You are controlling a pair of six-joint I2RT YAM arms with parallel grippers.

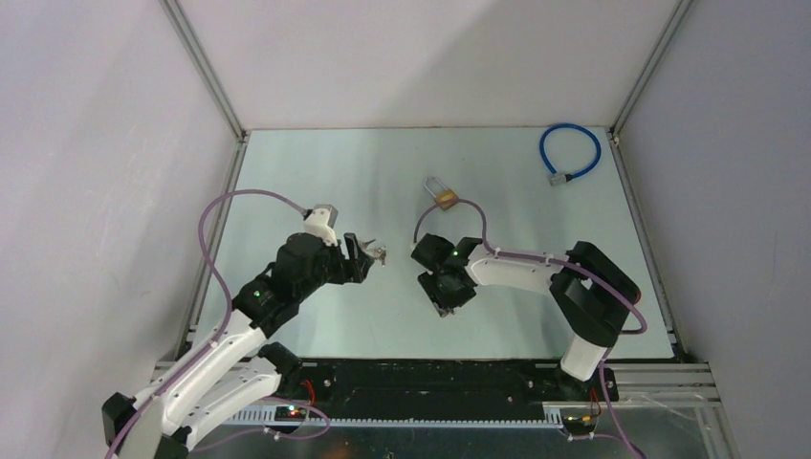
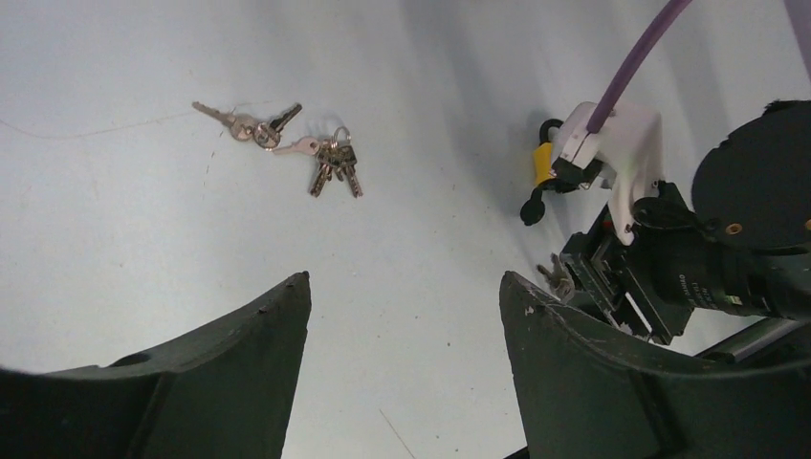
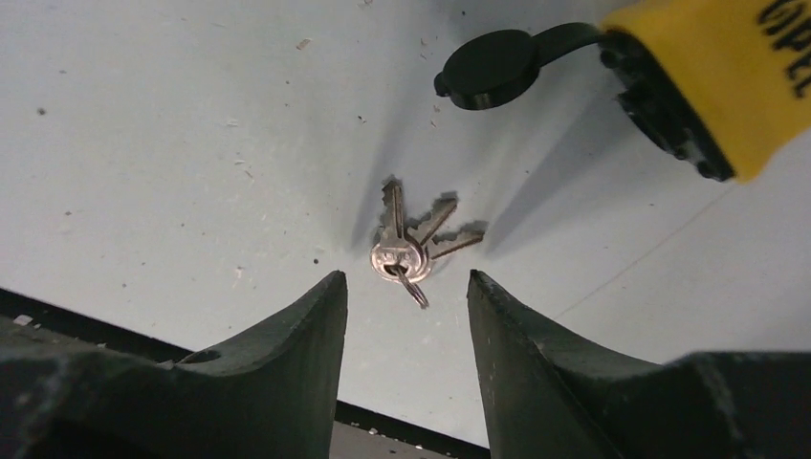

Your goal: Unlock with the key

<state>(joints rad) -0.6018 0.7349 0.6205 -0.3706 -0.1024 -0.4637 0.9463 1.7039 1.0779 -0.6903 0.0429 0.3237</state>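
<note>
Small key ring (image 3: 411, 244), three keys fanned on it, lies flat on the pale table (image 1: 316, 172) in the lower middle of the right wrist view. It sits just beyond the tips of the right gripper (image 3: 404, 277), whose fingers stand apart with nothing clamped between them. Up and to the right in that view, close to the keys but not touching them, is the yellow padlock (image 3: 708, 76). Its black keyhole cap (image 3: 488, 69) hangs off on a short strap toward the upper middle. In the top view the right arm's wrist covers part of these keys, so only a bit of them shows at its lower edge; the padlock shows just above that wrist, near centre. Left of centre, the left gripper (image 2: 405, 277) is likewise spread wide and empty. A second, larger key bunch (image 2: 287, 143) is strewn on the table ahead of it, in the upper left of its wrist view, clear of both fingers. The right arm's wrist, with its purple cable (image 2: 636, 57), fills the right side of that view and hides part of the padlock. Farthest off, in the table's upper right corner, lies a blue cable loop (image 1: 569, 153), well apart from everything else.
</note>
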